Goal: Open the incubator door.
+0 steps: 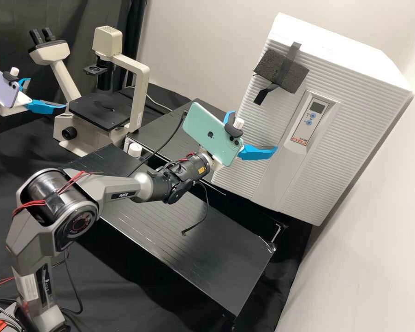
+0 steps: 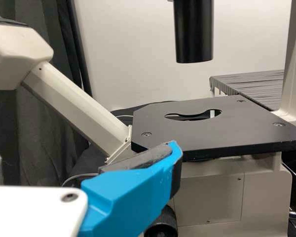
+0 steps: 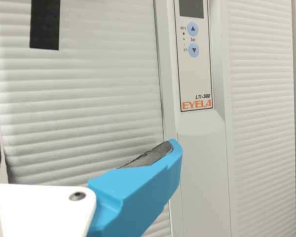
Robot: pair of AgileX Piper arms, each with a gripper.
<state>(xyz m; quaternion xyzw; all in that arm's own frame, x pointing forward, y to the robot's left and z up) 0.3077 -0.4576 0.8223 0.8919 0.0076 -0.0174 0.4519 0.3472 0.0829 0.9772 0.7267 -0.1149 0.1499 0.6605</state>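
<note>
While the right arm [image 1: 117, 186] spans the lower left and centre of the high view, its gripper [image 1: 253, 132] (fingers parted, nothing between them) lies right of centre. At the left edge, the left gripper [image 1: 47, 94] likewise has spread fingers, near the microscope [image 1: 140, 92], upper left. Upper right: the incubator [image 1: 341, 50], its ridged door [image 1: 272, 115] closed.

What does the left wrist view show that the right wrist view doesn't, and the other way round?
Left wrist view, not right: the microscope with its black stage, the black tube above it, a dark focus knob, and a dark curtain.

Right wrist view, not left: the incubator with its ribbed white front, its control panel and a black strip.

Shared: a pale wall and a blue, grey-padded finger, of the left gripper and right gripper respectively.
</note>
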